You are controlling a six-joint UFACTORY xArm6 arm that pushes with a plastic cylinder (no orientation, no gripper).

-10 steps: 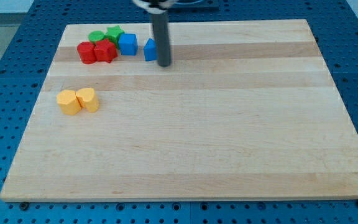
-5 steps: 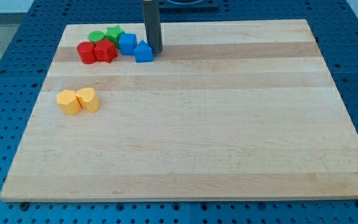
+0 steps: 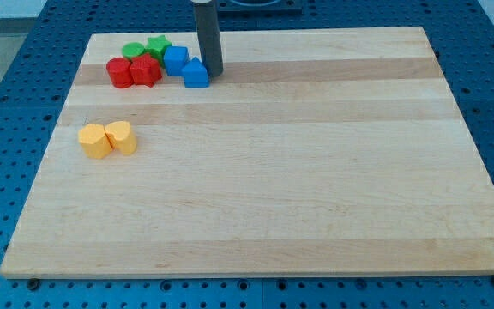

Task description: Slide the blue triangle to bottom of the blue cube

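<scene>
The blue triangle [image 3: 195, 74] sits near the view's top left of the wooden board, touching the lower right corner of the blue cube [image 3: 176, 60]. My rod comes down from the view's top and my tip [image 3: 212, 73] rests against the triangle's right side, just to the view's right of it.
Two red blocks [image 3: 133, 72] lie left of the blue cube, with a green cylinder [image 3: 133, 51] and a green star [image 3: 158, 45] above them. Two yellow blocks [image 3: 107, 138] lie lower at the board's left. The board's top edge is close behind the cluster.
My tip moved left and toward the view's top, pushing the blue triangle left and slightly down until it touches the blue cube. In the last half second it shifted only slightly left.
</scene>
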